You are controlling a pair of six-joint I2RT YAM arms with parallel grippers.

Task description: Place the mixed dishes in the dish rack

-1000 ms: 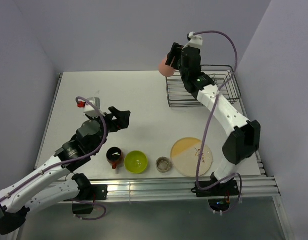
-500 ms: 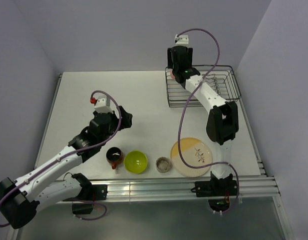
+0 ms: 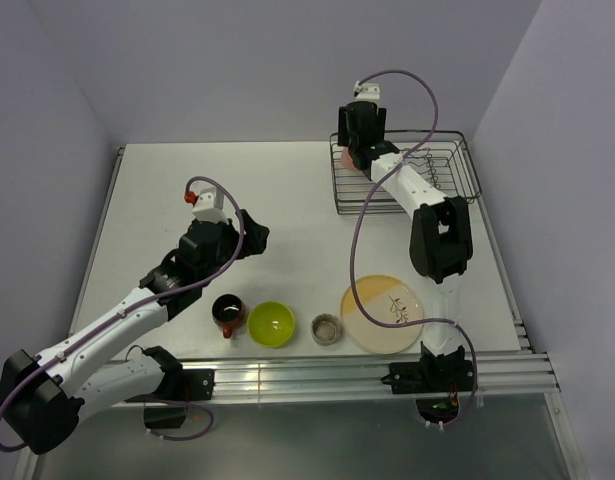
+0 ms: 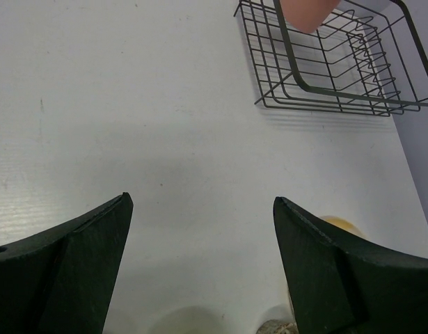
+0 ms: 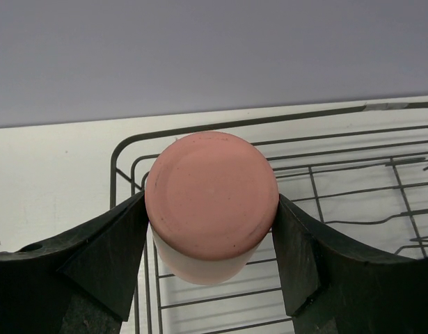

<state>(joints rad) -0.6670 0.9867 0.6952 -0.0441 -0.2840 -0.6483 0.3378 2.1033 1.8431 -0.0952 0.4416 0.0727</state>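
Observation:
My right gripper (image 3: 358, 152) is shut on the pink tumbler (image 5: 212, 202), with a finger on each side. I hold it over the far left corner of the dish rack (image 3: 407, 178), its closed base toward the wrist camera. The rack also shows in the right wrist view (image 5: 339, 113) and the left wrist view (image 4: 325, 66), where the tumbler (image 4: 307, 12) is at the top edge. My left gripper (image 4: 202, 202) is open and empty over bare table, seen from above (image 3: 253, 234). Near the front edge stand the dark mug (image 3: 226, 313), lime-green bowl (image 3: 271, 323), tiny cup (image 3: 327, 328) and pale-yellow plate (image 3: 383, 313).
The white table (image 3: 187, 190) is walled at the back and on both sides. The rack stands in the far right corner. The four loose dishes line the near edge between the two arm bases.
My right arm has carried the tumbler from beyond the rack's far left corner to over the rack and lower. My left arm has come down and shifted slightly right.

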